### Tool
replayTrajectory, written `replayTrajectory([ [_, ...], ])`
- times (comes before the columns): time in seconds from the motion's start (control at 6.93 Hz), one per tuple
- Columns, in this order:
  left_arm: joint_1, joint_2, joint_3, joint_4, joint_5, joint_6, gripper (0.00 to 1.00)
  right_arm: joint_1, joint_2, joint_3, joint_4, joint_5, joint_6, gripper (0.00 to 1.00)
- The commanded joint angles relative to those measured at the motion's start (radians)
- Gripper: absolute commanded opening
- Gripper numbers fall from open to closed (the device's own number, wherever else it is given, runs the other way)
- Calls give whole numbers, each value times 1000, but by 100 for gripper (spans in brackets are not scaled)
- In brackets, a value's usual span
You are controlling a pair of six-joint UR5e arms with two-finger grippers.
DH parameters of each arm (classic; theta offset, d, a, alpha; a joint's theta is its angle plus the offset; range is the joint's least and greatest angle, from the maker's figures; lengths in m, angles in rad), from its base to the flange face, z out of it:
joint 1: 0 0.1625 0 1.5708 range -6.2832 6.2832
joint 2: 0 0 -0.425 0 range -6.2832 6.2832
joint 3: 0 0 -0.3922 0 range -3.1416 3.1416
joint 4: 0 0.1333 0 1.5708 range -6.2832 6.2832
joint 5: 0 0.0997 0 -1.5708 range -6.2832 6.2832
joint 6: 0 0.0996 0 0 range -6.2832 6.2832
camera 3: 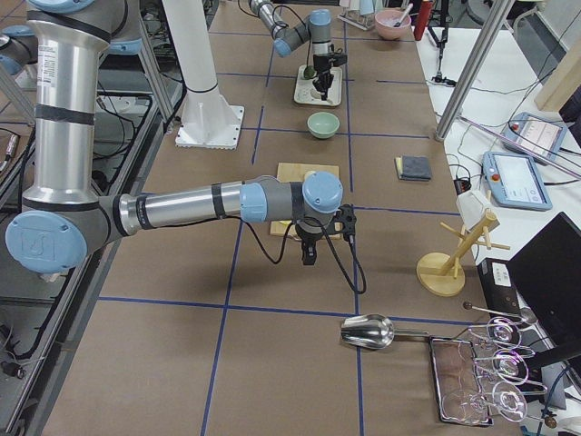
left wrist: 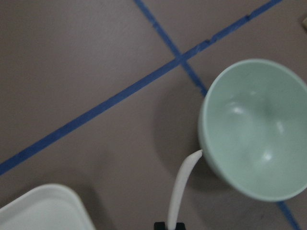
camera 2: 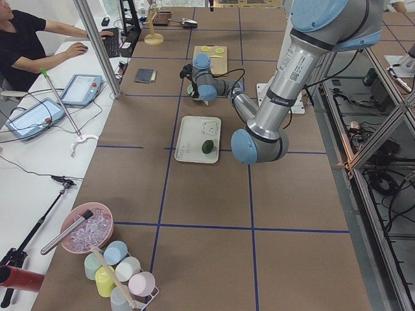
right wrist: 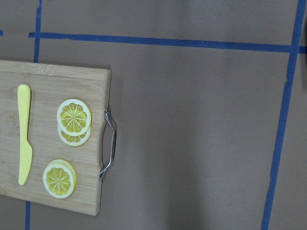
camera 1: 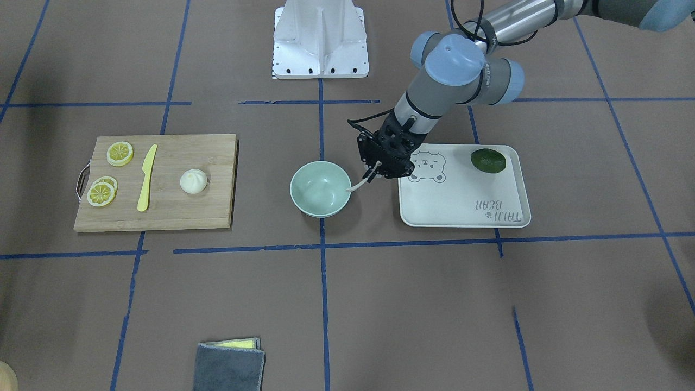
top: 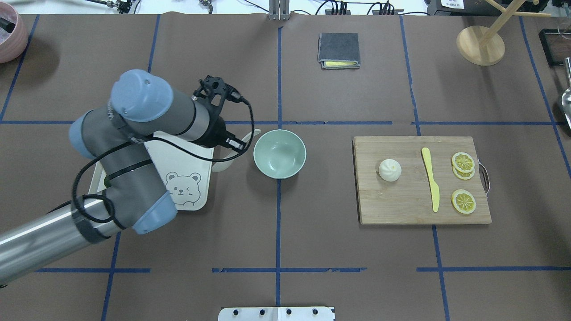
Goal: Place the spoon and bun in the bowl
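We have the spoon (camera 1: 358,185) pinched in the left gripper (camera 1: 380,165), whose fingers are clamped around its middle. One end curves down and out toward the near rim of the bowl (camera 1: 312,190), at the centre of the front-facing view. From the left wrist view the tip looks to be at the rim, but we cannot tell whether it touches. We judge the spoon to be light, stiff, smooth plastic. With so narrow a pinch around its middle, it could pivot between the pads if the tip catches the rim. The bowl looks light too, and a nudge might make it slide, so we would lift clear before opening over the hollow. The bun (camera 1: 193,181) sits on the wooden cutting board (camera 1: 212,152) at the left of that view. It lies apart from the yellow knife (camera 1: 146,176) and is not yet in the bowl. It is round, with a pleated top, and probably soft and apt to roll. We would take it from above across its widest part, with a gentle squeeze. The right gripper (camera 3: 309,243) hangs near the board's edge in the right-side view. It appears only there, and its fingers are apart.
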Motion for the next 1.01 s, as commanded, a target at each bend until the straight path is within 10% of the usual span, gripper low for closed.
replayTrajectory([
  [0.0,50,-171,147,-42,141,-70,0,-2,2,0,0,2,3,100],
  [0.29,58,-162,167,-64,168,-69,0,-2,8,5,0,11,5,100],
  [0.43,85,-118,158,-106,181,-70,62,-3,17,6,0,14,5,100],
  [0.58,107,-70,118,-155,290,-107,99,-14,35,5,2,49,3,100],
  [0.87,101,-62,77,-101,299,-129,99,-64,81,17,3,48,74,100],
])
